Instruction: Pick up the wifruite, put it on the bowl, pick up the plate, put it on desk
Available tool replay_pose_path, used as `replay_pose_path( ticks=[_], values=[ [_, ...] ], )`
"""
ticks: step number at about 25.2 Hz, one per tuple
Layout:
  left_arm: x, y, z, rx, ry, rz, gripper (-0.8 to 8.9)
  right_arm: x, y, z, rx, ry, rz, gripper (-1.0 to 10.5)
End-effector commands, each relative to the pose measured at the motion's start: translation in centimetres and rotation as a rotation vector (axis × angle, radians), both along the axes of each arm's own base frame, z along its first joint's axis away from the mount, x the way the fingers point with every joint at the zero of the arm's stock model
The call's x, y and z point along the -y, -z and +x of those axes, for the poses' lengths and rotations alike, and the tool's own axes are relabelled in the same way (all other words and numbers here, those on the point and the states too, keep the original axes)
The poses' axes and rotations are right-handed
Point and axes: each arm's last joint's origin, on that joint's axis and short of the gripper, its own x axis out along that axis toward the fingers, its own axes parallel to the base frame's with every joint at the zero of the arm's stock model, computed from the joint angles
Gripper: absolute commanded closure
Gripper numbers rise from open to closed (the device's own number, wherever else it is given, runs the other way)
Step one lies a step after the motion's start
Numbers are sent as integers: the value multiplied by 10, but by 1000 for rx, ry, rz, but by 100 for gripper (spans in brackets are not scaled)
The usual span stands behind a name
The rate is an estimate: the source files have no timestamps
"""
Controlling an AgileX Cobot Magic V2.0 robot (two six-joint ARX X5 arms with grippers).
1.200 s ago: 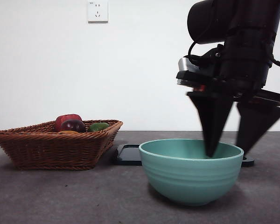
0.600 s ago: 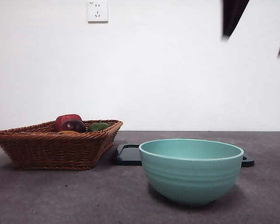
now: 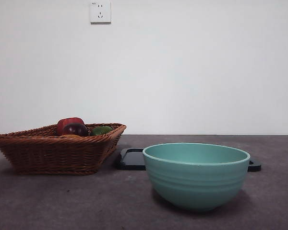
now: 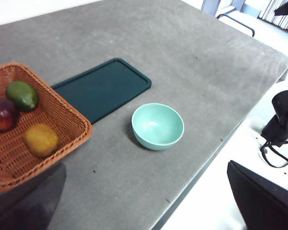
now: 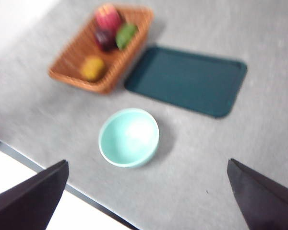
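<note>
The wifruite (image 4: 41,140), small, round and orange, lies in the brown wicker basket (image 4: 19,158); the right wrist view shows the wifruite (image 5: 92,68) blurred. The mint-teal bowl (image 3: 197,175) stands on the desk (image 3: 62,201) with nothing inside, as the bowl (image 4: 157,126) shows from above. Behind it lies the plate (image 4: 103,87), flat, dark green and rectangular, beside the basket. Both grippers hang high above the desk, far from everything. My left gripper (image 4: 144,211) is open and so is my right gripper (image 5: 144,201); neither holds anything. Neither arm appears in the front view.
The basket (image 3: 57,148) also holds a red apple (image 3: 68,123), a dark red fruit (image 4: 2,115) and a green fruit (image 4: 22,95). The desk's edge (image 4: 216,148) runs close by the bowl. A black arm part (image 4: 284,117) sits beyond that edge.
The arm whose open jaws stood at the bowl has risen up and left the front view. The bowl, plate and basket have stayed put.
</note>
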Motion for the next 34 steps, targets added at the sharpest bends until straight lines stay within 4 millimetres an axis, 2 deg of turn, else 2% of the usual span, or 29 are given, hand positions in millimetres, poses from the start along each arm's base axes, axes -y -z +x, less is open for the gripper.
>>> replay_pose_path(
  ticks=[1, 5, 11, 13, 15, 18, 20, 23, 26, 34],
  values=[
    [1, -4, 0, 31, 15, -11, 188, 8, -3, -14, 48, -43, 45, 295],
    [1, -4, 1, 34, 15, -13, 188, 17, 4, -28, 27, -63, 38, 295],
    [1, -5, 1, 35, 15, -12, 189, 18, 8, -30, -6, -65, 14, 298],
    [1, -4, 1, 34, 15, -12, 200, 18, 8, -30, -6, -64, 13, 336],
    [1, -4, 1, 34, 15, -12, 251, 18, 8, -30, -5, -64, 14, 399],
    [1, -4, 1, 34, 15, -12, 455, 18, 8, -30, -5, -64, 13, 569],
    [1, -4, 1, 34, 14, -12, 626, 18, 8, -30, -6, -64, 14, 708],
    [1, -4, 1, 34, 15, -12, 805, 18, 8, -30, -4, -60, 12, 859],
    [1, -4, 1, 34, 15, -12, 807, 18, 8, -30, -4, -60, 11, 933],
    [1, -4, 1, 33, 14, -12, 807, 19, 8, -30, 4, -62, 1, 933]
  ],
)
